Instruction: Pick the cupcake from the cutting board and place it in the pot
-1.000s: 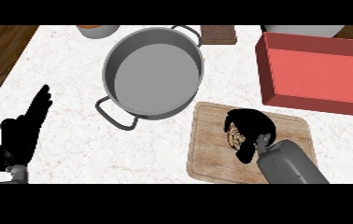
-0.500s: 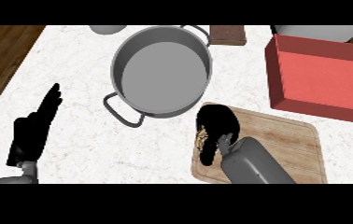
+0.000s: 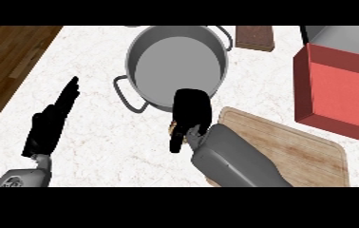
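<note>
Cupcake (image 3: 176,126) mostly hidden in my right hand (image 3: 191,112), fingers curled round it, held at the pot (image 3: 176,65) near rim, just off the cutting board (image 3: 288,148) left edge, left hand (image 3: 51,120) rested well left of pot, fingers straight together.

Two grey forearms, each ending in a black hand

The right grey forearm (image 3: 235,160) rises from the lower edge and leans up and left; its black right hand (image 3: 189,115) points upward with fingers curled down around a small, mostly hidden object. The black left hand (image 3: 51,122) rests at the view's left, fingers straight and angled up to the right, above a grey wrist (image 3: 24,177)
</note>
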{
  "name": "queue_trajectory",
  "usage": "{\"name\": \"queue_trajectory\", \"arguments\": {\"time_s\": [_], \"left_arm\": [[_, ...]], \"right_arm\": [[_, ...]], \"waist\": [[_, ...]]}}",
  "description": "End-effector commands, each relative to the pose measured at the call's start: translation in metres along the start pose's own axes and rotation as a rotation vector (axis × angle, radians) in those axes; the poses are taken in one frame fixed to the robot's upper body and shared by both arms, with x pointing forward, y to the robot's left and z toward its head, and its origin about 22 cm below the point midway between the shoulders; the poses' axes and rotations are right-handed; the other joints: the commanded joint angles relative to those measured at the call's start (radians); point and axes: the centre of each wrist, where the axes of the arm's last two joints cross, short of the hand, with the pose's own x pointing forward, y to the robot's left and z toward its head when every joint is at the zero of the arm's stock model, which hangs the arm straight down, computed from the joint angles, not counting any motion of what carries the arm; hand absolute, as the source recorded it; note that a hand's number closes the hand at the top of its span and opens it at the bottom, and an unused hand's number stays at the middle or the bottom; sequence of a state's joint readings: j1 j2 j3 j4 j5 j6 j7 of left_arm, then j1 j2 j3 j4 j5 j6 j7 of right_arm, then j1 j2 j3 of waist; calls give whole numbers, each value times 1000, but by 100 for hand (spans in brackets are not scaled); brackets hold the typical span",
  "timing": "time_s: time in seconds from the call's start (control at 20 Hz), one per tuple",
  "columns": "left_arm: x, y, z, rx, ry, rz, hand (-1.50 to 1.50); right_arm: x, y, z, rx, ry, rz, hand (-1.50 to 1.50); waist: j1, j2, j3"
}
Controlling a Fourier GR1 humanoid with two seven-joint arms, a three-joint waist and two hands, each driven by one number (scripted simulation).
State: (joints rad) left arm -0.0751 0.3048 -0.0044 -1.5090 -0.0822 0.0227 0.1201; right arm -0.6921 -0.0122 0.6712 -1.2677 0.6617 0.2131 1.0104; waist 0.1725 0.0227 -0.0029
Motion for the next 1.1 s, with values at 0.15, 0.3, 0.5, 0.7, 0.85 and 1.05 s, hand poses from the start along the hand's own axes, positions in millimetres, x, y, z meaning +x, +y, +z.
{"name": "queue_trajectory", "arguments": {"time_s": [0.15, 0.3, 0.5, 0.7, 0.85, 1.05], "left_arm": [[1, -5, -5, -14, 18, -8, 0], [0, -12, -7, -15, 17, -11, 0], [1, -1, -7, 3, 26, -13, 0], [5, -13, -12, -16, 10, 1, 0], [8, -7, -13, 7, 19, -17, 0], [6, 4, -9, -1, 13, -18, 0]], "right_arm": [[54, -42, 11, -349, 101, 39, 150], [73, -61, 17, -536, 113, 54, 150], [92, -85, 25, -697, 152, 39, 150], [102, -110, 33, -754, 141, -88, 150], [103, -111, 28, -800, 151, -135, 150], [108, -123, 27, -837, 145, -193, 150]], "waist": [[22, -16, -4], [3, -21, -6], [3, -25, -4], [2, -15, -4], [-10, -13, -2], [-11, -13, -2]]}}
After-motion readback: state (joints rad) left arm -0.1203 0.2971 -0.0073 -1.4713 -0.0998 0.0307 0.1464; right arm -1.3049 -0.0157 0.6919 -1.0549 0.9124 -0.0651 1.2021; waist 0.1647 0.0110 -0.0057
